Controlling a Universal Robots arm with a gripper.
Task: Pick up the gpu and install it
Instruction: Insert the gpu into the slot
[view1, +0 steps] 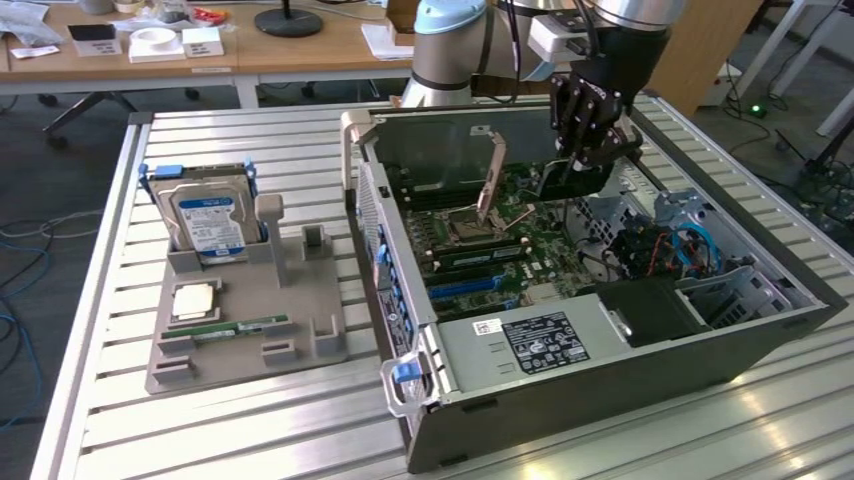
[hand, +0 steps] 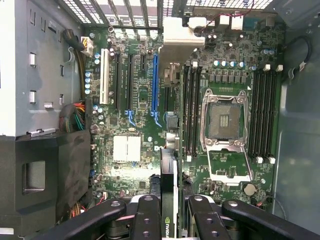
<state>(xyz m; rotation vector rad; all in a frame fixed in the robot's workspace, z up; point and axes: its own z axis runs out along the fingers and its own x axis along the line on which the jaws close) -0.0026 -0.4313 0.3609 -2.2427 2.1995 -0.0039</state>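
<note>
Holding the gpu (hand: 168, 175) tight by its top edge, the end effector (hand: 171, 207) hangs above the motherboard (hand: 135, 100) inside the computer case (view1: 561, 400). The card stands on its thin edge, likely so it lines up with the long slots (hand: 155, 85).

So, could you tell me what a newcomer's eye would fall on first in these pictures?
The open computer case on the slatted table, its green motherboard exposed, draws the eye first. Above it, the arm's black claw grips the gpu on edge over the board. On the exterior view's left, a hard drive with a blue label stands upright in a grey holder.
</note>
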